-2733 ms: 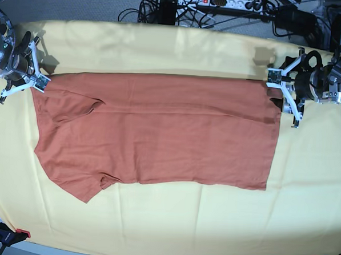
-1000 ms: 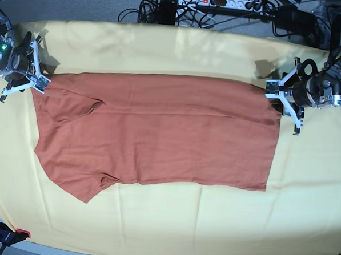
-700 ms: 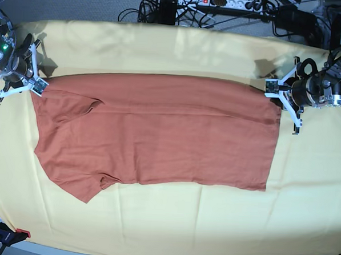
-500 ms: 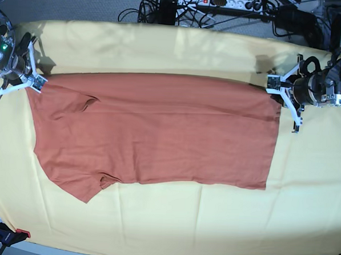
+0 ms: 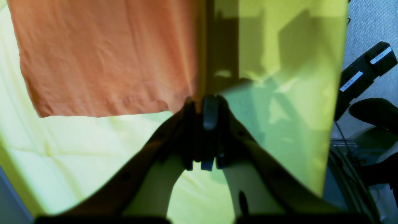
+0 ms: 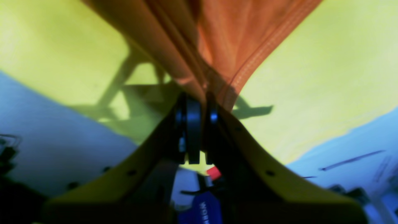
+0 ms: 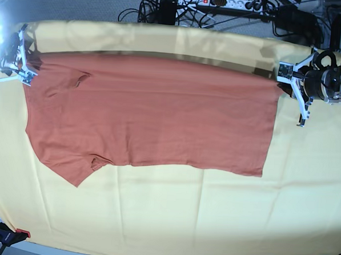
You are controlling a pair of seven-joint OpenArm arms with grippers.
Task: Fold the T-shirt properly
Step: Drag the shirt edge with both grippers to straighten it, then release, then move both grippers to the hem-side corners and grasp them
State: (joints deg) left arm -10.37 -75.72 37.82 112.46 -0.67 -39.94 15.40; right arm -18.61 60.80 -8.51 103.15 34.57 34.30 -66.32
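- The big yellow cloth (image 7: 171,219) covers the whole table, with a power strip and cable mess (image 7: 222,4) behind it.
- The T-shirt (image 7: 154,115) lies spread across the cloth's middle, far edge lifted off it.
- Left gripper (image 7: 291,75) is pinched tight on the far hem corner.
- Right gripper (image 7: 26,69) is clamped on the shoulder-side far corner.
- Looks like a smoothing step. Next I'd guess both arms let go of that edge, so the shirt lies flat again.
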